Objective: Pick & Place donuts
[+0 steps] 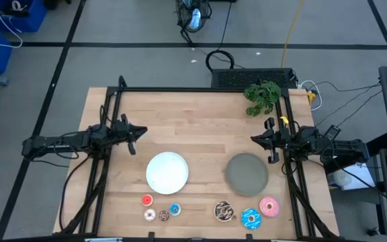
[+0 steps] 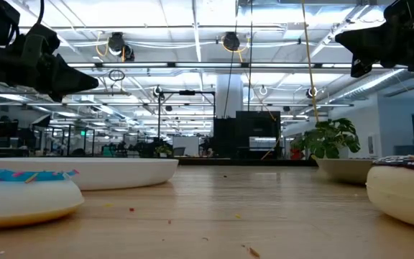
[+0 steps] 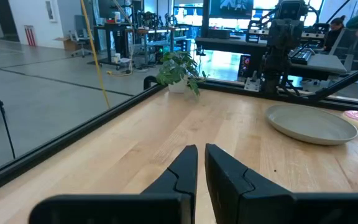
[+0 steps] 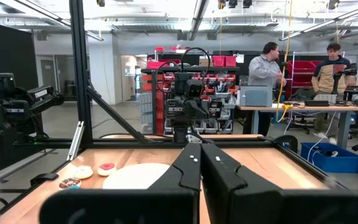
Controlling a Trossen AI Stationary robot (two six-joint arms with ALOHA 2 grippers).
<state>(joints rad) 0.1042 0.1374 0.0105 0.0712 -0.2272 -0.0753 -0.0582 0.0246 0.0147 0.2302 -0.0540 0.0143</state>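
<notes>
Seven toy donuts lie flat along the table's near edge. The tiny ones are red point(image 1: 146, 199), pink-white point(image 1: 150, 215), brown point(image 1: 164, 216) and blue point(image 1: 175, 209), all near the white plate point(image 1: 167, 171). The larger ones are chocolate with sprinkles point(image 1: 224, 212), blue-iced point(image 1: 250, 218) and pink-iced point(image 1: 269, 206), near the grey plate point(image 1: 247, 173). My left gripper point(image 1: 136, 133) hovers shut above the table's left part, left of and beyond the white plate. My right gripper point(image 1: 259, 139) hovers shut beyond the grey plate. Both point(image 3: 201, 163) point(image 4: 200, 160) hold nothing.
A potted green plant point(image 1: 263, 96) stands at the far right corner. A black frame point(image 1: 200, 89) runs along the table's far and side edges. Bare wood lies between the two grippers and beyond the plates. People point(image 4: 272, 68) stand in the room behind.
</notes>
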